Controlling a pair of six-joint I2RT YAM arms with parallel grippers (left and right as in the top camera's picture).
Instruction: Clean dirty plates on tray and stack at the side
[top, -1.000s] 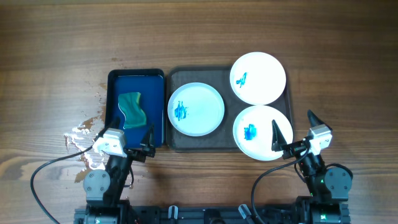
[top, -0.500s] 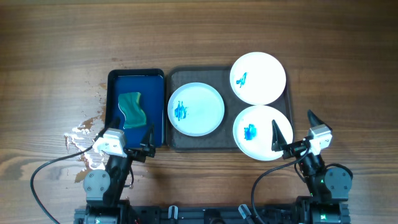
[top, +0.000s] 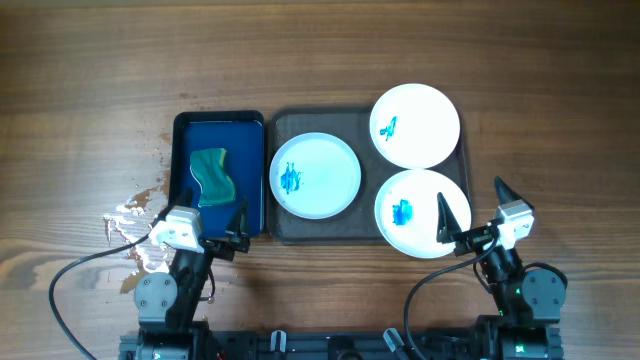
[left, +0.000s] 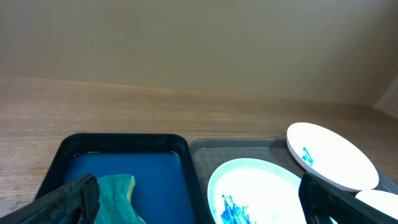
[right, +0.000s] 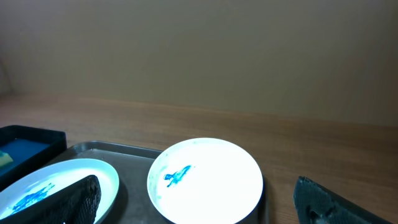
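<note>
Three white plates with blue smears lie on the dark grey tray (top: 290, 125): one at the left (top: 315, 175), one at the back right (top: 415, 125) overhanging the rim, one at the front right (top: 420, 212). My left gripper (top: 205, 215) is open and empty at the near end of the blue tray. My right gripper (top: 472, 207) is open and empty over the near right edge of the front right plate. The left wrist view shows the left plate (left: 261, 190) and the back plate (left: 333, 155). The right wrist view shows the back plate (right: 205, 180) and the left plate (right: 62, 180).
A smaller deep-blue tray (top: 220, 128) left of the grey tray holds a teal sponge (top: 212, 175), also seen in the left wrist view (left: 118, 199). A wet patch (top: 135, 215) lies on the wood left of it.
</note>
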